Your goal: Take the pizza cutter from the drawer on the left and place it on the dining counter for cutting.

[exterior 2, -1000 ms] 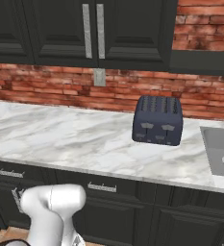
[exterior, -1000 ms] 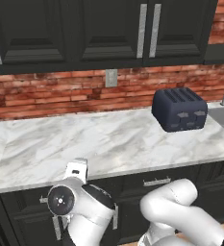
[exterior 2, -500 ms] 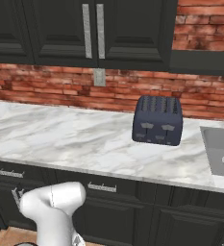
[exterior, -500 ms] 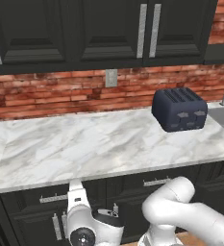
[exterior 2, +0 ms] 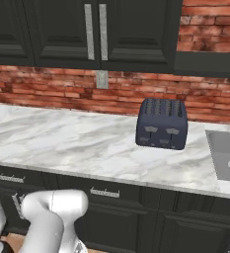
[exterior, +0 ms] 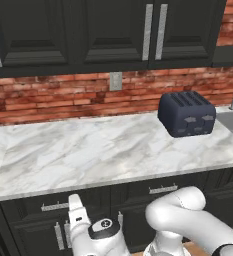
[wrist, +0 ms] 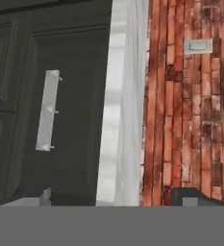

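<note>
1. My pincer [wrist: 114,198] is spread wide with nothing between the tips; one dark tip [wrist: 192,196] shows low against the brick wall [wrist: 190,120].
2. Hand view is rolled sideways. The drawer [wrist: 60,115] sits dead ahead, shut, with its silver bar handle [wrist: 47,110] near the middle of the front.
3. The edge of the marble surface [wrist: 125,96] runs between the drawer front and the brick.
4. In the left base view the same drawer [exterior: 48,210] sits under the surface [exterior: 88,150], at the left end of the drawer row.
5. I can't see the pizza cutter; with the drawer closed, I can't tell where it is.
6. On the surface: a dark blue toaster [exterior: 187,113], well to the right, just beside the sink [exterior 2: 225,155].
7. A wall outlet [exterior: 115,81] sits on the brick, with black upper cabinets [exterior: 113,30] above it.
8. A second drawer [exterior 2: 104,192] sits to the right of mine, also shut.
</note>
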